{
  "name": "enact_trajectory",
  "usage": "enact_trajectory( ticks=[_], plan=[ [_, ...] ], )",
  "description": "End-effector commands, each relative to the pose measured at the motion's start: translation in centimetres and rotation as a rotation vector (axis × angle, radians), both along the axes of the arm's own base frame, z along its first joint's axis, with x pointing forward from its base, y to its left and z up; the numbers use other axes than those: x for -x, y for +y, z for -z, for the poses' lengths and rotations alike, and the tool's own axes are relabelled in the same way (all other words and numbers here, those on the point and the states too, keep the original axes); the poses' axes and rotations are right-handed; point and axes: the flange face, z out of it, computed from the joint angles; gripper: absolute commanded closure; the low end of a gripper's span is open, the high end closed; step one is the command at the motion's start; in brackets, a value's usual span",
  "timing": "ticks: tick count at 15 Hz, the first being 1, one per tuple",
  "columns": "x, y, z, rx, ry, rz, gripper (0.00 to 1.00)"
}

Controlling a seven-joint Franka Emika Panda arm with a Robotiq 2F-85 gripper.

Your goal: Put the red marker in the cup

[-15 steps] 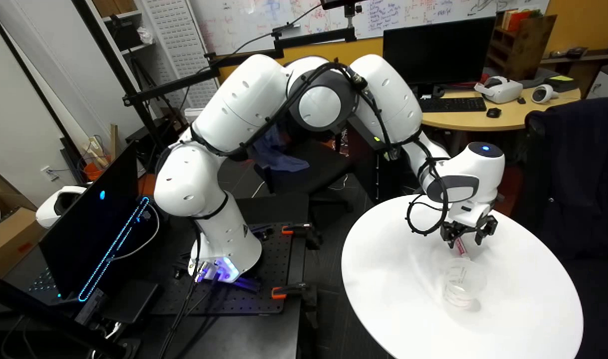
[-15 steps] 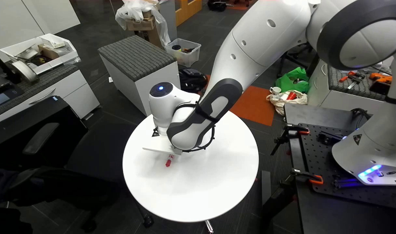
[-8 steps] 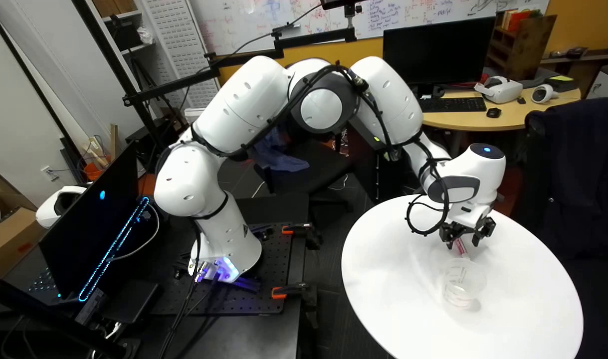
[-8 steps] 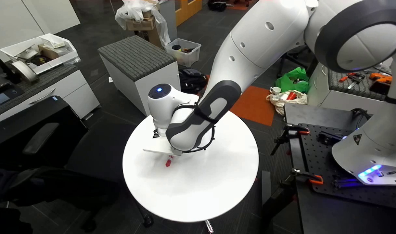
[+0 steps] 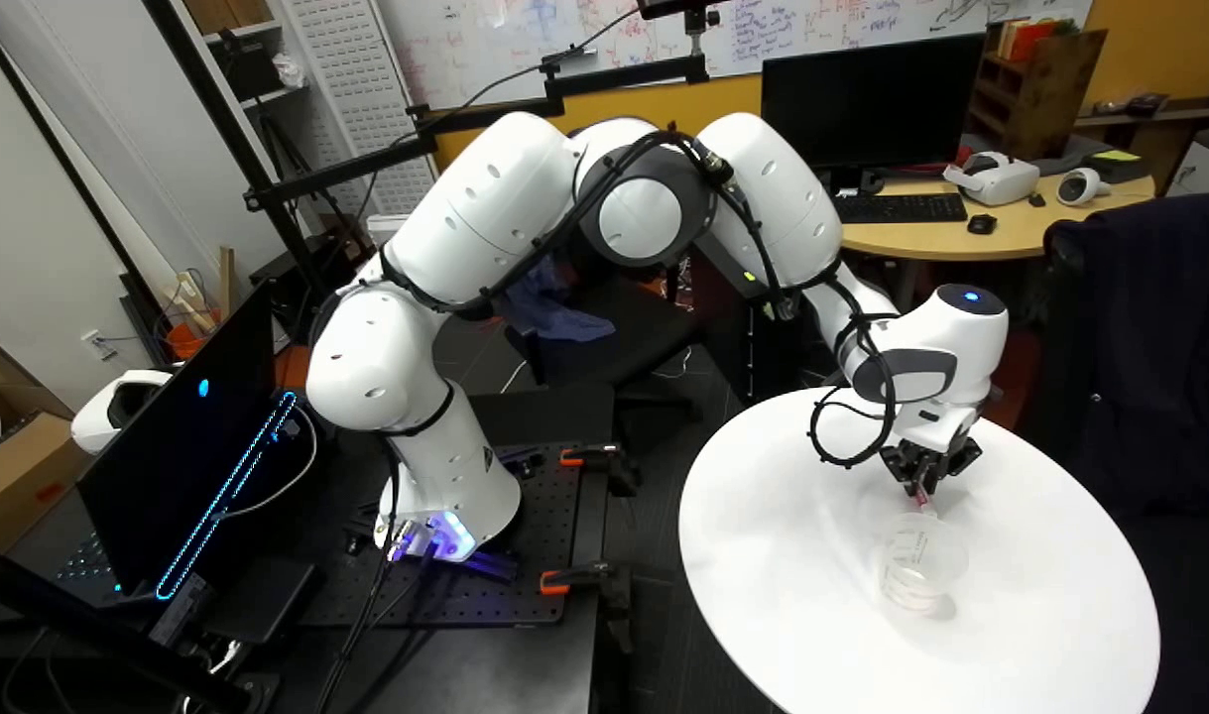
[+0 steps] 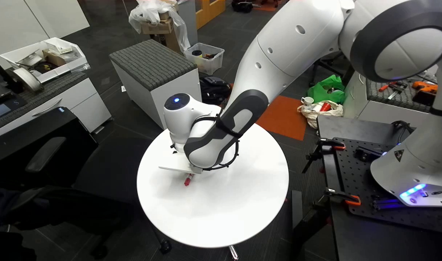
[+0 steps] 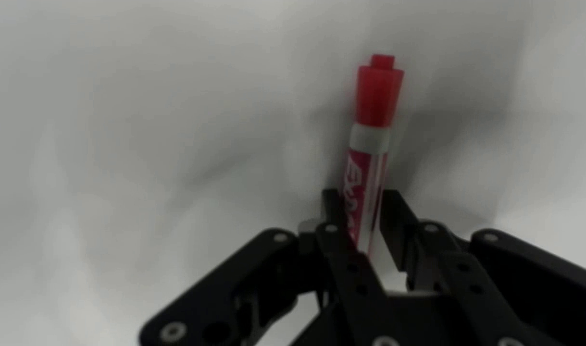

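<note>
The red marker (image 7: 375, 98) runs up the wrist view, its red cap away from the gripper. My gripper (image 7: 361, 211) is shut on its barrel, a black fingertip against each side. In an exterior view only a short piece of the marker (image 5: 923, 502) shows below the gripper (image 5: 918, 489). Its capped end (image 6: 188, 181) also shows beneath the wrist in an exterior view, low at the tabletop. The clear cup (image 5: 913, 570) stands upright on the table, a short way from the fingertips towards that camera. I cannot make it out in the wrist view.
The round white table (image 5: 783, 555) carries the marker and cup. A black cable loop (image 5: 850, 458) hangs from the wrist close above the tabletop. A dark chair (image 6: 108, 174) stands beside the table, and the black robot bench (image 6: 369, 232) lies across a gap.
The gripper's fingers have come together from wide apart, closing on the red marker. The arm has shifted only very slightly. The cup has not moved.
</note>
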Motion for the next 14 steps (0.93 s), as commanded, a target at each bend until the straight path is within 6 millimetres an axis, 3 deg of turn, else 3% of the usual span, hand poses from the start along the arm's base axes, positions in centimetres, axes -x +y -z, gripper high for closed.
enact_trajectory(
  ticks=[1, 6, 14],
  plan=[
    [-0.5, 0.3, -0.2, -0.017, 0.021, -0.001, 0.99],
    [-0.6, 0.5, -0.8, -0.013, 0.012, -0.007, 0.95],
    [0.1, 2.2, -6.5, 0.016, -0.071, -0.049, 0.95]
  ],
)
